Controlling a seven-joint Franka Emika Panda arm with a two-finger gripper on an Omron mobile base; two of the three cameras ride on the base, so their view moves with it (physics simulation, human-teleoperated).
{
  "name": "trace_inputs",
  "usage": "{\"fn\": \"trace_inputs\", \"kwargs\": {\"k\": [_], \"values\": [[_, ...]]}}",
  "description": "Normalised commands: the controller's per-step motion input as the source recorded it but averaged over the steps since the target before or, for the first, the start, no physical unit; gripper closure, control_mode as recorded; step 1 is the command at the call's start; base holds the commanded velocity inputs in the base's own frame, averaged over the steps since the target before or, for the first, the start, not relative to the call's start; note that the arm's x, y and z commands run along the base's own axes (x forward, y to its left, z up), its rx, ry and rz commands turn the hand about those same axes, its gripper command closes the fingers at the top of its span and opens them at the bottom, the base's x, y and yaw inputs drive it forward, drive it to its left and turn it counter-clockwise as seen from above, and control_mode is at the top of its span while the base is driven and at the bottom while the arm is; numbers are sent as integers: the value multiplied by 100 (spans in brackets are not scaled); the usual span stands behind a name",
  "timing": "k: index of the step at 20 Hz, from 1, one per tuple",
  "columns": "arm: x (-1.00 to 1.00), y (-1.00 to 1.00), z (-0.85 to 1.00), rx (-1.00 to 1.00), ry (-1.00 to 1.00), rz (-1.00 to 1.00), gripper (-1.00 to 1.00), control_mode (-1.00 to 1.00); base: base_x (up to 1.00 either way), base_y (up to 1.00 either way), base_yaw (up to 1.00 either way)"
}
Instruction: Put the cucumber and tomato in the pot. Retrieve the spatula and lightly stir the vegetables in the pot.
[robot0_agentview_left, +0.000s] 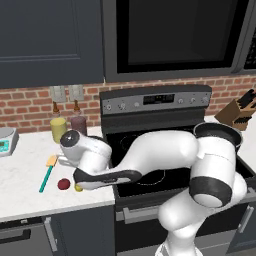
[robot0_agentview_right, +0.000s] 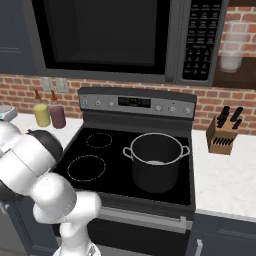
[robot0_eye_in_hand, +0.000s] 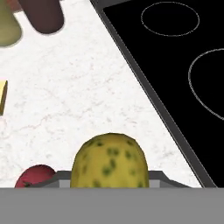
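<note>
The yellow-green cucumber (robot0_eye_in_hand: 110, 162) sits low in the middle of the hand view, between my gripper's (robot0_eye_in_hand: 109, 180) fingers, which close against its two sides. In the left base view the gripper (robot0_agentview_left: 80, 183) hangs low over the white counter's front edge, and the cucumber's (robot0_agentview_left: 78, 188) end peeks out under it. The dark red tomato (robot0_agentview_left: 63, 184) lies just left of it, showing as the tomato (robot0_eye_in_hand: 35, 176) in the hand view. The teal-handled spatula (robot0_agentview_left: 48, 173) lies further left. The black pot (robot0_agentview_right: 156, 160) stands on the stove's right front burner.
A pale-yellow jar (robot0_agentview_left: 58, 129) and a maroon jar (robot0_agentview_left: 78, 124) stand at the counter's back. A scale (robot0_agentview_left: 5, 140) is far left. A knife block (robot0_agentview_right: 222, 134) stands right of the stove. The black cooktop's (robot0_eye_in_hand: 175, 65) edge runs close beside the cucumber.
</note>
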Motion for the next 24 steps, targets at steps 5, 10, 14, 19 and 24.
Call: {"fn": "trace_inputs", "kwargs": {"k": [5,10,14,19,24], "values": [[-12,-42,100,15,0,0,100,-100,0,0,0],[0,-56,100,12,1,0,100,-100,0,0,0],[0,-71,97,6,3,-4,100,-100,0,0,0],[0,-95,67,0,1,-7,100,-100,0,0,0],[3,-100,37,0,1,-11,100,-100,0,0,0]]}}
